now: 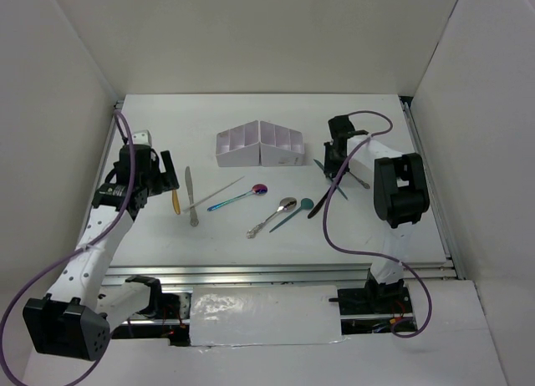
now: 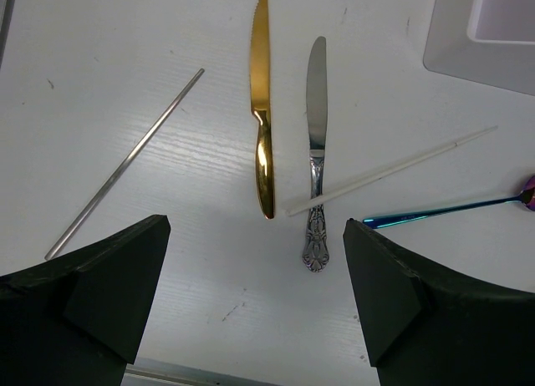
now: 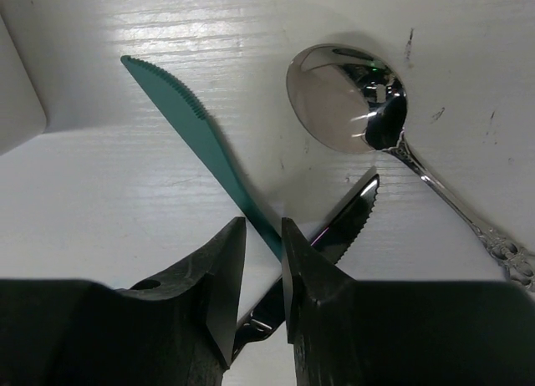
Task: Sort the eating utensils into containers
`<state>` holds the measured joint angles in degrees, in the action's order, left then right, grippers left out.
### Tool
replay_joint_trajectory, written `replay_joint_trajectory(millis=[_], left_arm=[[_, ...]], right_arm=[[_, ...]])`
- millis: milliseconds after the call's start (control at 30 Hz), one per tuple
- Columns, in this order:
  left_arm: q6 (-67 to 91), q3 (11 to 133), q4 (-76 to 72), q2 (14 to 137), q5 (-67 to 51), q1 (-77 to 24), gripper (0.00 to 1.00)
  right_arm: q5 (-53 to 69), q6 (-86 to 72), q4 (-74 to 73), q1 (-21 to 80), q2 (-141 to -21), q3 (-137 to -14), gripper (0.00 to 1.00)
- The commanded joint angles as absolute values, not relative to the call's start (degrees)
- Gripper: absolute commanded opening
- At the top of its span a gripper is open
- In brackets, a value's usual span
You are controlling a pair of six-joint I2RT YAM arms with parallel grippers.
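The white organizer box (image 1: 259, 145) stands at the back middle. A gold knife (image 2: 262, 127), a silver knife (image 2: 314, 144), a white stick (image 2: 389, 169) and a thin silver stick (image 2: 125, 165) lie ahead of my left gripper (image 2: 256, 227), which is wide open and empty above the table. An iridescent spoon (image 1: 242, 195), a silver spoon (image 1: 272, 216) and a teal spoon (image 1: 292, 213) lie mid-table. My right gripper (image 3: 263, 227) hovers over the crossing of a teal knife (image 3: 192, 127) and a black knife (image 3: 347, 219), jaws a narrow gap apart with nothing pinched.
A second silver spoon (image 3: 347, 98) lies just beyond the right fingers. The box corner (image 2: 485, 27) shows at the upper right of the left wrist view. White walls enclose the table on three sides, and a metal rail (image 1: 276, 273) runs along the near edge.
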<state>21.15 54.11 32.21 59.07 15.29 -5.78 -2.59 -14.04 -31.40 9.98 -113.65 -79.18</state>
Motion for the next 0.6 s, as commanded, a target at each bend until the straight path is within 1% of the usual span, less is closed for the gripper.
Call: replay_joint_trajectory(millis=[0, 167, 267, 367, 400, 433, 567], left_arm=[[20.83, 54.67, 31.73, 57.22, 16.61, -5.62, 0.99], [21.01, 53.88, 31.38, 56.95, 16.26, -5.62, 0.99], [20.92, 54.14, 31.46, 57.04, 16.26, -5.62, 0.99], [21.09, 54.49, 31.73, 57.04, 16.52, -5.62, 0.99], [21.09, 54.49, 31.73, 56.87, 16.35, -5.62, 0.99], [21.18, 54.23, 31.55, 56.69, 15.91, -5.71, 0.99], [21.09, 54.31, 31.38, 56.51, 15.64, -5.54, 0.99]], right_arm=[[-3.60, -14.33, -33.31, 10.99, -113.20, -80.95, 0.32], [-2.72, -14.24, -33.49, 11.42, -113.29, -80.95, 0.33], [-2.72, -14.33, -34.10, 11.69, -113.38, -80.95, 0.41], [-2.73, -14.33, -34.62, 11.86, -113.38, -80.95, 0.43], [-3.07, -14.33, -34.89, 12.04, -113.55, -81.30, 0.43], [-3.51, -14.15, -34.98, 12.22, -113.55, -81.21, 0.38], [-4.66, -14.33, -35.16, 12.74, -113.55, -81.04, 0.31]])
